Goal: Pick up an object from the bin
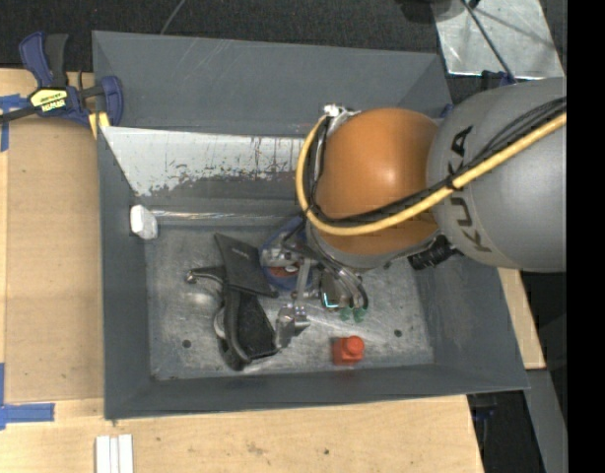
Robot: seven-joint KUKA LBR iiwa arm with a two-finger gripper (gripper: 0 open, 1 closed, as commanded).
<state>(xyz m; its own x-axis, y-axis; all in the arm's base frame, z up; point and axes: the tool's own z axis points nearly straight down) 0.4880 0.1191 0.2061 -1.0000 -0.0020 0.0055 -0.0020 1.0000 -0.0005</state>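
Grey metal walls slope down to the scuffed floor of the bin [120, 294], which sits between pale boards, with the arm [500, 195] coming in from the right and its orange cover [371, 180] hanging over the back half of the floor. Below that cover the gripper [307, 308] is down low near the middle of the floor, and whether it is released or clenched cannot be told, nor whether anything sits in it. Just to its left lies a small heap of black pieces [245, 308], one flat and angular on top of a rounder one, and this heap is the likeliest target, being nearest. A blue thing [281, 264] peeks out beside the heap close under the cover, and a small green bit [356, 313] lies just to the gripper's right. A red block [347, 349] stands apart near the front wall, a grey metal piece [199, 278] lies left of the heap, and a white lump [143, 222] rests in the back left corner, well apart from the rest. The risk, as I judge it, is a muddled grasp: the black pieces overlap, so closing there could pinch only an edge and let it slip on lifting, or drag the blue thing along.
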